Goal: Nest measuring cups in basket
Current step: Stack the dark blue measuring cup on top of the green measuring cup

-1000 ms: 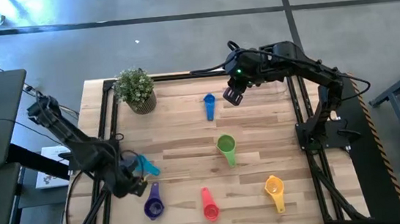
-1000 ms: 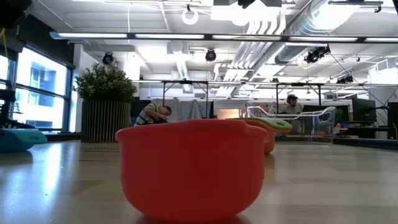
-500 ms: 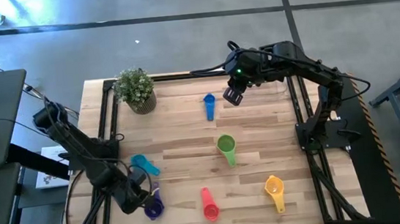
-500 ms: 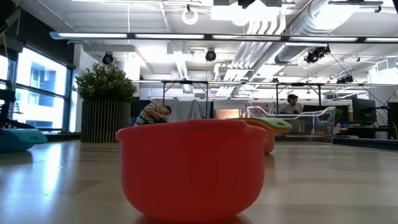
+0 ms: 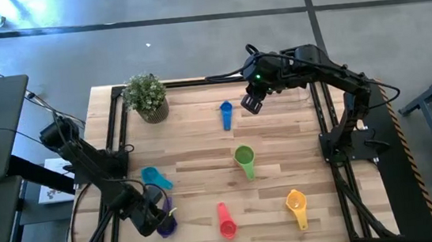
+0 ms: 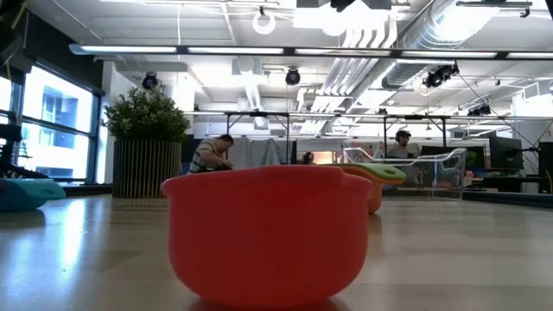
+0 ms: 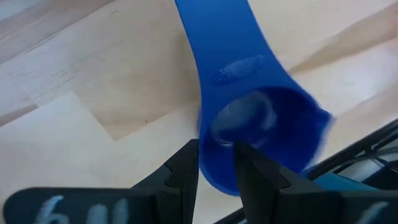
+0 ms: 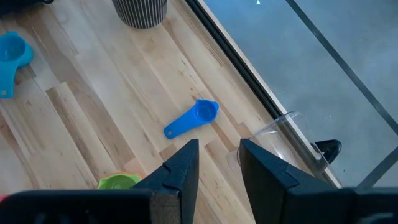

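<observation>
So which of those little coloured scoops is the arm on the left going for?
The purple cup, at the table's near-left edge. The left gripper sits right over it; the teal, red, green, yellow and blue ones lie clear of it.

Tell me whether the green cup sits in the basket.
No, the green cup lies on the bare table in the high view.
</observation>
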Robot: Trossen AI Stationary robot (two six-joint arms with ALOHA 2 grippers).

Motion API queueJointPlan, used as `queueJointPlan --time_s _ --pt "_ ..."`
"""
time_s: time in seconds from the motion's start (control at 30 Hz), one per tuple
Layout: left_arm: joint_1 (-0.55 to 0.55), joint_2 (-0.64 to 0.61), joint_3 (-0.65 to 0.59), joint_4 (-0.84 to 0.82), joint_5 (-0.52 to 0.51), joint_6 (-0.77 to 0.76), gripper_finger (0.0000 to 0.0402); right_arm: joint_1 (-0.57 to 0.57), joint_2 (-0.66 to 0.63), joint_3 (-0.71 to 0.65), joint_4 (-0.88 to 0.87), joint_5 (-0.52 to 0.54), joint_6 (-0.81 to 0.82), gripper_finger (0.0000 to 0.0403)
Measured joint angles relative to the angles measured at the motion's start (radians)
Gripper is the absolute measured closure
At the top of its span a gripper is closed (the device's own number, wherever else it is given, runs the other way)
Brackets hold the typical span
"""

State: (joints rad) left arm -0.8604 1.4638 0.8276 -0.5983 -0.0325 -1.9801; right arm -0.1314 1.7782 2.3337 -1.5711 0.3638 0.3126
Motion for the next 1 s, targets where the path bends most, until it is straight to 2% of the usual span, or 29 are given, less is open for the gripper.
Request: queueJointPlan --time_s 0.23,0.57,0.9,1.0 --pt "0.0 0.05 0.0 0.035 0.007 -0.002 0.0312 0.0 0.0 0.0 0.0 0.0 0.0 0.0295" --pt "0.002 0.053 0.0 0.024 0.03 -0.024 0.0317 0.0 0.0 0.0 0.0 0.0 -0.008 0.0295" --pt "0.02 0.081 0.0 0.03 0.059 0.092 0.0387 0.0 0.0 0.0 0.0 0.0 -0.008 0.0295" --pt "0.038 0.07 0.0 0.042 0.056 0.141 0.0395 0.0 0.0 0.0 0.0 0.0 -0.008 0.0295"
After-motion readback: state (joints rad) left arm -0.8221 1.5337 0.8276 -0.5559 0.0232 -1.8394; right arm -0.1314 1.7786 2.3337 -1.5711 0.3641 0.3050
